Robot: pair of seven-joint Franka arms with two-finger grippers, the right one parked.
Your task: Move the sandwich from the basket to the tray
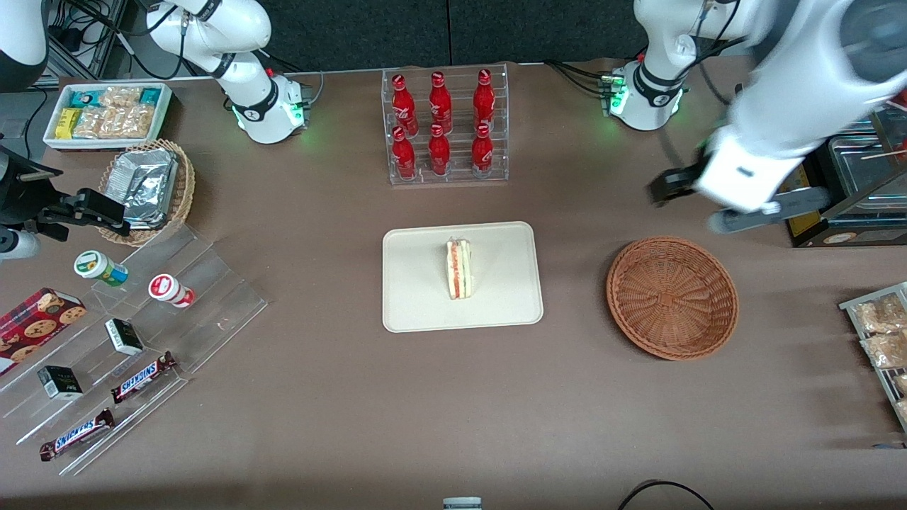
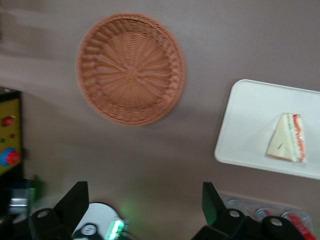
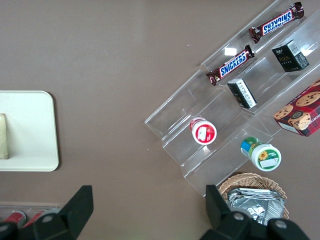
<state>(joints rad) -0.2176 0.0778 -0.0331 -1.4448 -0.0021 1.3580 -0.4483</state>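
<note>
The sandwich (image 1: 458, 269) (image 2: 288, 139) is a pale wedge with red and green filling along its cut edge, and it lies on the cream tray (image 1: 418, 283) (image 2: 250, 125) at the table's middle. The reddish-brown wicker basket (image 1: 672, 297) (image 2: 131, 69) stands beside the tray toward the working arm's end, with nothing in it. My left gripper (image 1: 691, 205) (image 2: 142, 192) hangs high above the table, farther from the front camera than the basket. It is open, its fingers (image 2: 75, 200) spread wide with nothing between them.
A clear rack of red bottles (image 1: 445, 127) stands farther back than the tray. A dark machine (image 1: 850, 191) and a rack of snack packets (image 1: 882, 333) sit at the working arm's end. A tan basket of foil packets (image 1: 145, 188) and stepped acrylic shelves (image 1: 142, 340) lie toward the parked arm's end.
</note>
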